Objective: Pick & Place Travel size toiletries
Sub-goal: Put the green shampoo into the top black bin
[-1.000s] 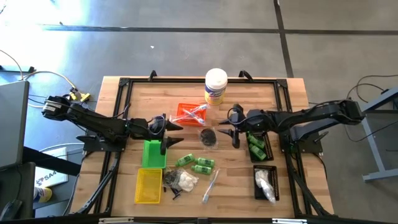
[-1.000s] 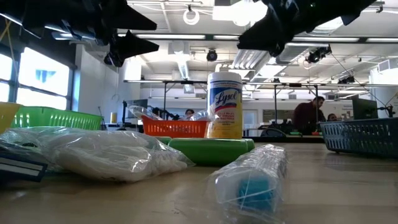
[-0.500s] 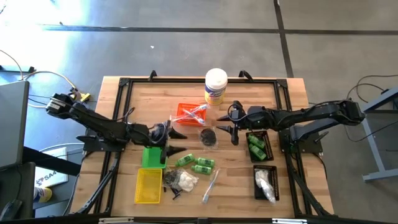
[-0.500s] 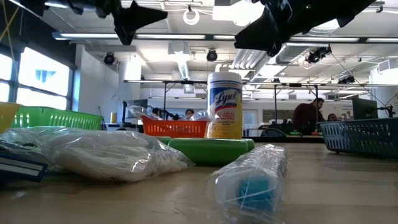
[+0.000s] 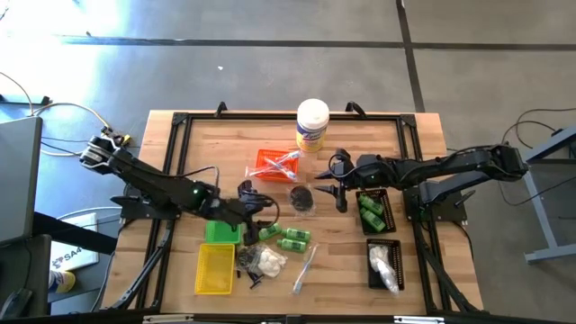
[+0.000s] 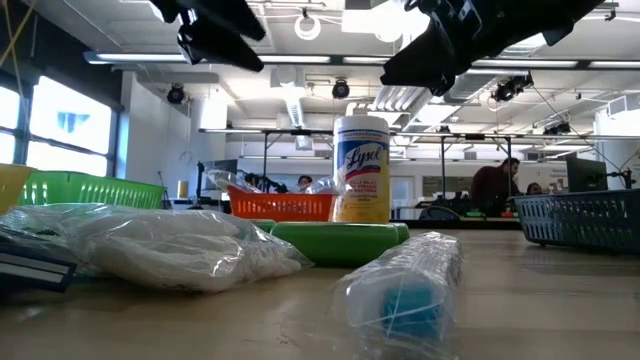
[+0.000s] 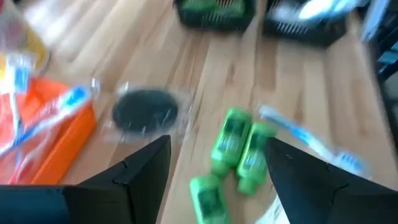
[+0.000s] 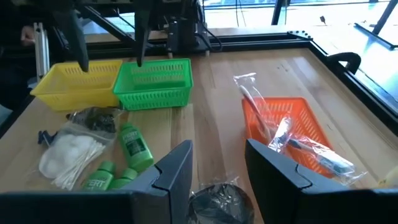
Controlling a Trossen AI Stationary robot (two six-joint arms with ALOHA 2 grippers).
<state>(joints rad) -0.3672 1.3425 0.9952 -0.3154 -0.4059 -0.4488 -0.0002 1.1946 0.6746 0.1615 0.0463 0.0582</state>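
Left end effector (image 5: 261,210) hangs above the middle of the surface (image 5: 423,162), fingers spread wide with nothing between them. The left wrist view shows the three green bottles (image 7: 233,158) lying loose together directly ahead of its fingers. In the high view they sit just beside the green tray (image 5: 221,231), with a wrapped toothbrush (image 5: 305,267) and a bag of cotton swabs (image 5: 266,262) close by.

Right end effector (image 5: 331,188) hovers beside the black tray (image 5: 389,211), which already holds green bottles. Its fingers stand partly apart and empty, and a wrapped dark item (image 8: 221,199) lies just below them. A second black tray (image 5: 397,273) holds a clear white bag. The orange tray (image 5: 265,157) holds wrapped sticks, and the yellow tray (image 5: 215,270) looks empty.

Step in hand, by my reading: the left arm is approaching the loose green bottles for a pick. Sorting looks partly done.

Next move calls for descending over one bottle only and lining the fingers across its narrow body. The bottles touch one another, so a neighbour may get nudged or caught.
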